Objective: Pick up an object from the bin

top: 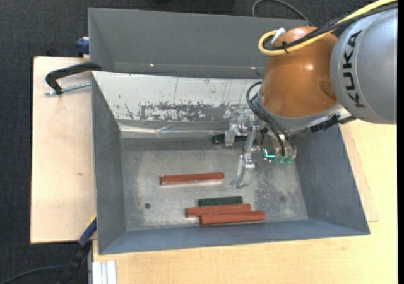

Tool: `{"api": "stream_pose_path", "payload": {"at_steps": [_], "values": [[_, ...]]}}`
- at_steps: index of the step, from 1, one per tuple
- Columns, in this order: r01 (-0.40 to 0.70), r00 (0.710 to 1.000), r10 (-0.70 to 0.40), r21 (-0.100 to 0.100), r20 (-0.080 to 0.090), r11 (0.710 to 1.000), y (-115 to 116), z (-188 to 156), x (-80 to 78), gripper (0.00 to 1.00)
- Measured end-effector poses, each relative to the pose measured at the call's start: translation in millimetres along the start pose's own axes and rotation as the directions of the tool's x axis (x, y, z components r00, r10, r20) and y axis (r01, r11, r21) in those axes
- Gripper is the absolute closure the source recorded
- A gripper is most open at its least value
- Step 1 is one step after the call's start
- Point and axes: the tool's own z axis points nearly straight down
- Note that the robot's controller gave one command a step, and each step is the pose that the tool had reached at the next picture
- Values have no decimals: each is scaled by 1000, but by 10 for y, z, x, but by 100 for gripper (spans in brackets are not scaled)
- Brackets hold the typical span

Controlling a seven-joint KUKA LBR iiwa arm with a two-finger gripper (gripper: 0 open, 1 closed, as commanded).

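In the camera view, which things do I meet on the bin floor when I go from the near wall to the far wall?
front red-brown stick → second red-brown stick lying against it → dark green stick → single red-brown stick → dark stick by the far wall

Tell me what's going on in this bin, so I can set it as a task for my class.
A robot arm reaches into the grey bin from the right. Its gripper hangs low over the floor, just right of a reddish-brown stick lying mid-bin. Near the front wall lie a dark green stick and two more reddish-brown sticks, and by the far wall another dark one. All five lie flat, so nothing is picked yet.
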Motion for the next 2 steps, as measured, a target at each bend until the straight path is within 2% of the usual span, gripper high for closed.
{"api": "stream_pose_path", "payload": {"at_steps": [1, 2], "values": [[71, 997, -71, 0, 5, 997, 377, 1263, 299, 0], [-36, 999, 36, -1, 15, 999, 100, 926, 315, 0]]}}
